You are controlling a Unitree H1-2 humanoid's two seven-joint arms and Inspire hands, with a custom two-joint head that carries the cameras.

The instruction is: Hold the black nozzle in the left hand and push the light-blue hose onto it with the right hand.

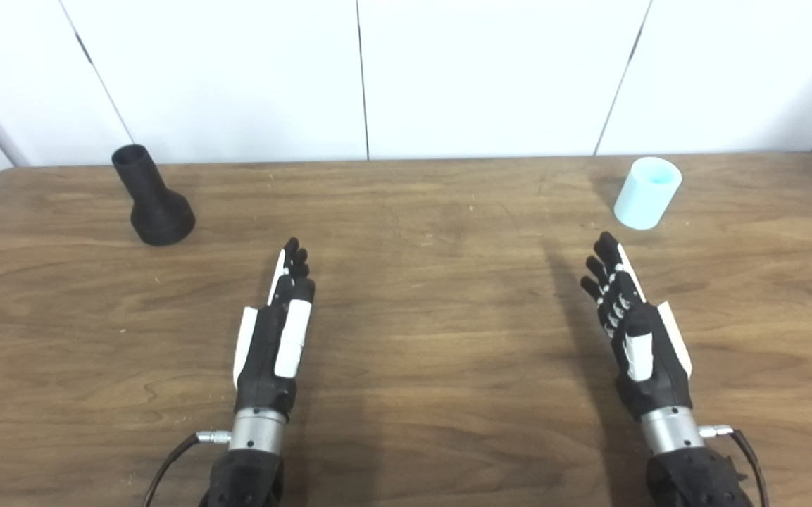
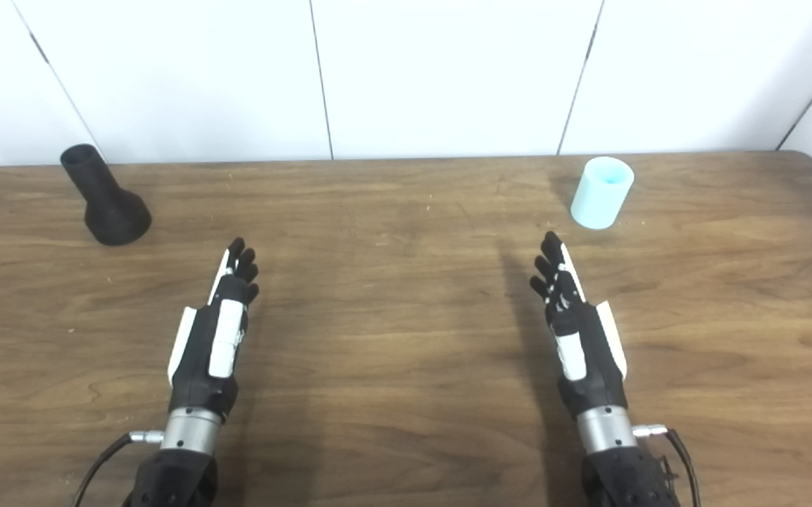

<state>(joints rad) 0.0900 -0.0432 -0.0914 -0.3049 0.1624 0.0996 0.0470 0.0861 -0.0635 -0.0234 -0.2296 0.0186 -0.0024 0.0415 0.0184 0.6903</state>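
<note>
Nearest the camera in the left eye view, both wrists enter at 6 o'clock; the left robot hand [image 1: 275, 338] and the right robot hand [image 1: 631, 327] hover edge-on over the brown wooden table [image 1: 434, 296], fingers straight and loosely parted, holding nothing. At 10 o'clock stands the black flared plastic nozzle [image 1: 154, 198], wide base down, narrow neck up. At 2 o'clock stands the short light-blue cylindrical hose piece [image 1: 647, 192], well apart from the nozzle.

From the right eye view, the hose piece [image 2: 601, 192] sits just beyond the right robot hand's fingertips, so a forward reach could knock it over and send it rolling. The nozzle [image 2: 108, 199] leans in perspective; a grasp on its thin neck could tip it. Both palms are turned inward and the thumbs are easy to make out. The hose bore's depth is hidden.
</note>
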